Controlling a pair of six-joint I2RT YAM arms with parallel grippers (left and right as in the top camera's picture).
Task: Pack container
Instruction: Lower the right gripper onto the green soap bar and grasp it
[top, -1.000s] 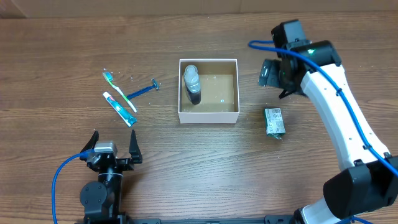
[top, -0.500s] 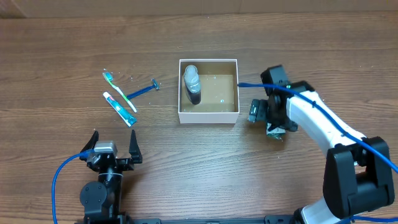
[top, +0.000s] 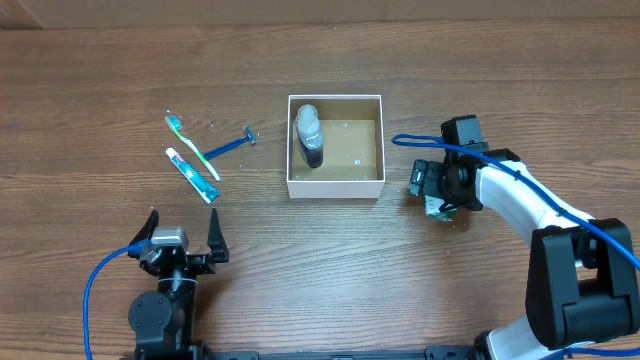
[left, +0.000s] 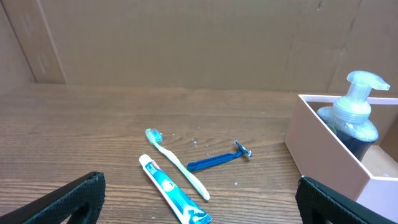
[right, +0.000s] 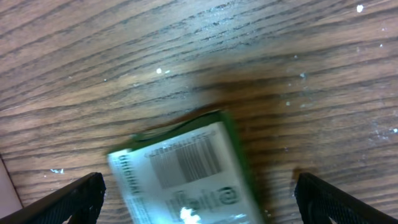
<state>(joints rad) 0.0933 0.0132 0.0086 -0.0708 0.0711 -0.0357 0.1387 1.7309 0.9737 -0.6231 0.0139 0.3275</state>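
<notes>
Overhead, the container (top: 335, 187) is seen ahead of the left gripper (top: 182, 232) and off to its right, just beside the right gripper (top: 432, 190). One pump bottle (top: 309, 136) has been placed inside it, so a single item is judged packed. Four are left outside. The toothbrush (top: 192, 146), the toothpaste tube (top: 193, 175) and the razor (top: 228, 146) lie ahead of the left fingers, well short of being reached. The green packet (right: 186, 168) lies between the right fingers.

Both pairs of fingers are held spread apart. Nothing is between the left pair. The right pair is set down astride the packet, and no grip on it has been made.

Overhead, the packet is largely hidden under the right arm. The right wrist view shows its barcode face flat on the wood between the fingertips. That view is blurred, but neither finger is in contact with the packet. Only the left wrist view shows the bottle's pump head rising above the container wall.
</notes>
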